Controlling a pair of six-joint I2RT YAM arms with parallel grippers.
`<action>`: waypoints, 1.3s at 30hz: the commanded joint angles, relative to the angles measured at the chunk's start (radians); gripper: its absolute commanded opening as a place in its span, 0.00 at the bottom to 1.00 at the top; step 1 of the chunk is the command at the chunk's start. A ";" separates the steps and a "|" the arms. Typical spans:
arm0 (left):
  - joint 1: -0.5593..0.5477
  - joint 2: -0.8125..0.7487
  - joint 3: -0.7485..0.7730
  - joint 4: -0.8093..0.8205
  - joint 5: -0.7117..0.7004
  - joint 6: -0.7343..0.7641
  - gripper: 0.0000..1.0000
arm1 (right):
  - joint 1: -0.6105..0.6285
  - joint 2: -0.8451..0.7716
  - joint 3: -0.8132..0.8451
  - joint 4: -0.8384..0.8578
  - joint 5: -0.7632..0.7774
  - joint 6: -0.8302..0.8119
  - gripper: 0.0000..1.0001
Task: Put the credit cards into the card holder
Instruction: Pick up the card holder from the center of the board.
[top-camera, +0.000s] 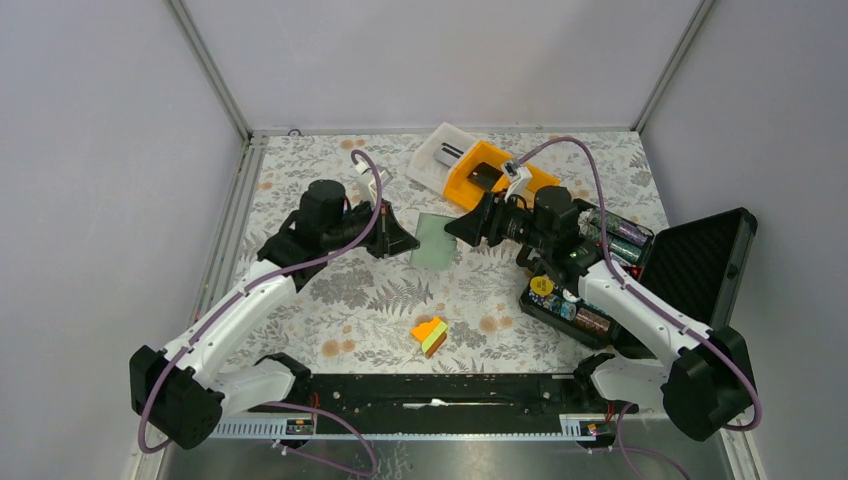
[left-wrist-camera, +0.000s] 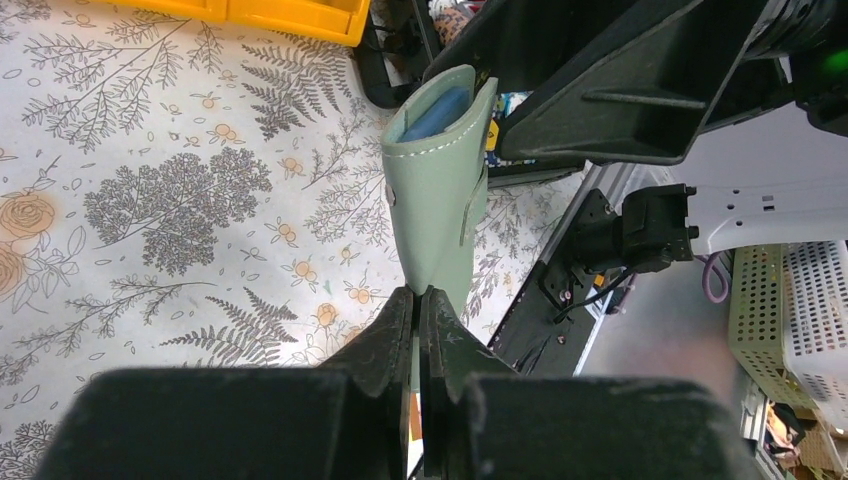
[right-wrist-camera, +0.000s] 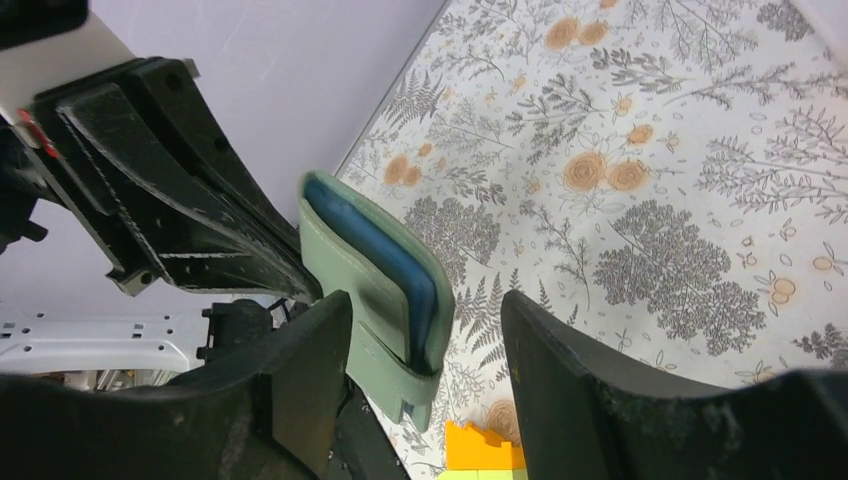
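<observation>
While the left gripper (left-wrist-camera: 421, 305) pinches the holder (left-wrist-camera: 435, 180) by one edge, on end between the arms, the right gripper (right-wrist-camera: 420, 320) stands unclenched astride its far end. It looks soft, light and floppy, so it is best gripped near its stiffer stitched edge.

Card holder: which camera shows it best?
Left wrist: the card holder stands full-length, blue lining visible, pinched by the left gripper. Right wrist shows its open edge; top external only a small pale-green patch.
</observation>
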 joint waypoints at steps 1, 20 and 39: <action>-0.008 0.006 0.014 0.070 0.052 0.000 0.00 | 0.005 0.006 0.071 0.024 -0.041 -0.049 0.61; 0.030 -0.109 0.021 -0.038 -0.150 -0.205 0.93 | 0.010 -0.230 0.037 -0.162 0.119 -0.383 0.00; 0.244 -0.251 -0.469 0.292 0.124 -1.105 0.99 | 0.322 -0.267 -0.024 0.011 0.251 -0.767 0.00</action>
